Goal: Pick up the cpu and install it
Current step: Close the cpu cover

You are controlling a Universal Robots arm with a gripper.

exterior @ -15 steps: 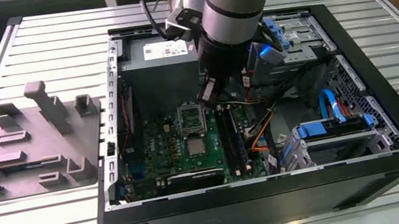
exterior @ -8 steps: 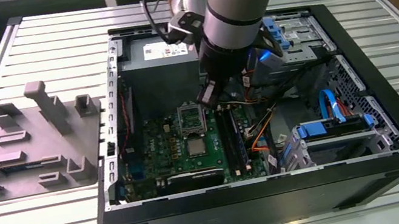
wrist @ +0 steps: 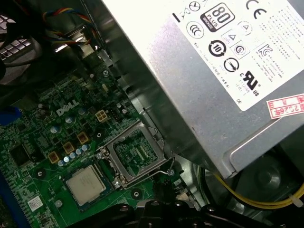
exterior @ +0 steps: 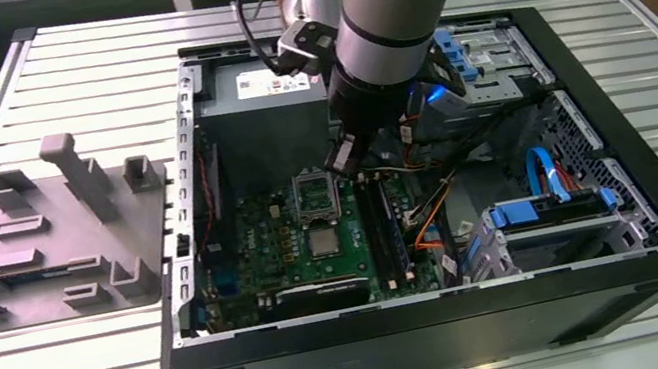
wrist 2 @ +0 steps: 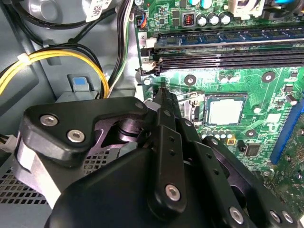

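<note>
One cpu (exterior: 324, 240) on the motherboard (exterior: 262, 247) (fingers (wrist 2: 164, 102) nearby)

You're looking at a silver-grey cpu (exterior: 324, 240) on a green motherboard (exterior: 262, 247), a black gripper (wrist 2: 164, 92), a black case (exterior: 463, 328), a grey tray (exterior: 55, 243), yellow cables (wrist 2: 57, 57), and blue drive brackets (exterior: 550, 206).
</note>
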